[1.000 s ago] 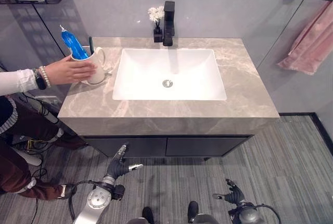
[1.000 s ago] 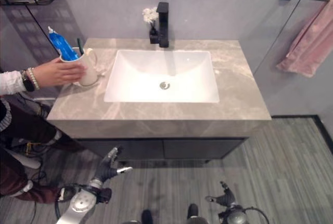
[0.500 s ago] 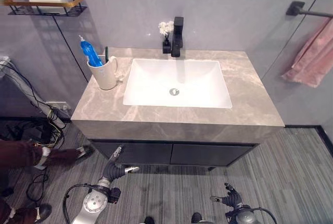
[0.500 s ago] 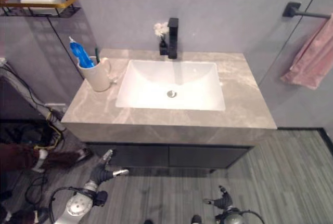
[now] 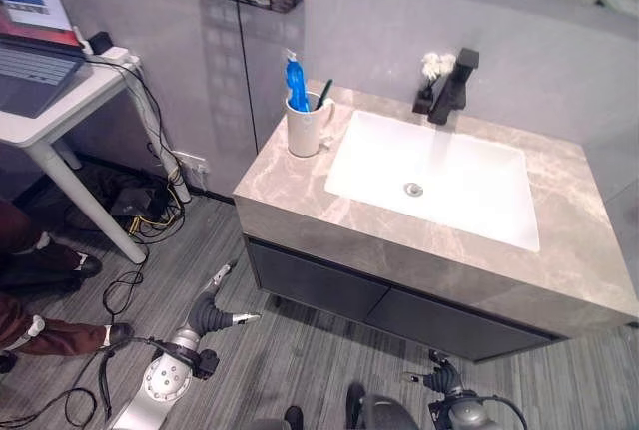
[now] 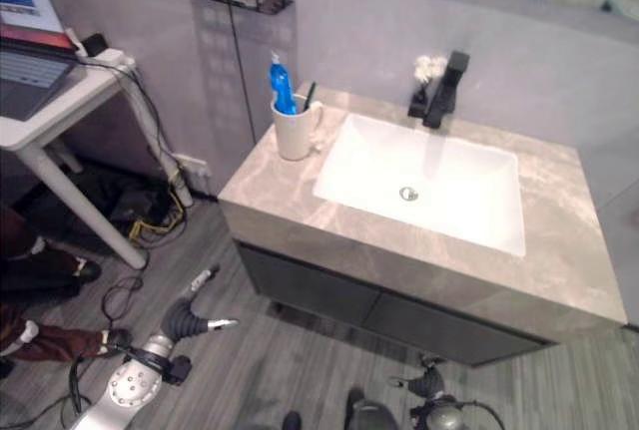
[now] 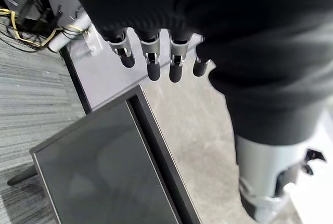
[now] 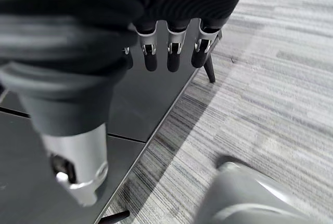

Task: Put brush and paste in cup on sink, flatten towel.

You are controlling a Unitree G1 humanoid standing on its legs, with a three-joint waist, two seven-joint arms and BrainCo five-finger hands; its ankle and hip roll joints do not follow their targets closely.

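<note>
The brush and paste are seen upright in the cup on the table (beside the sink); the left robot hand and right robot hand are held low, fingers relaxed, empty.

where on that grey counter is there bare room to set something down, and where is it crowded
Bare room: the front strip of the grey marble counter between its edge and the white rectangular basin, and the wide stretch at the basin's far side. Crowded: the corner with the cream mug holding the blue toothpaste tube and dark toothbrush, and the back by the black faucet.
</note>
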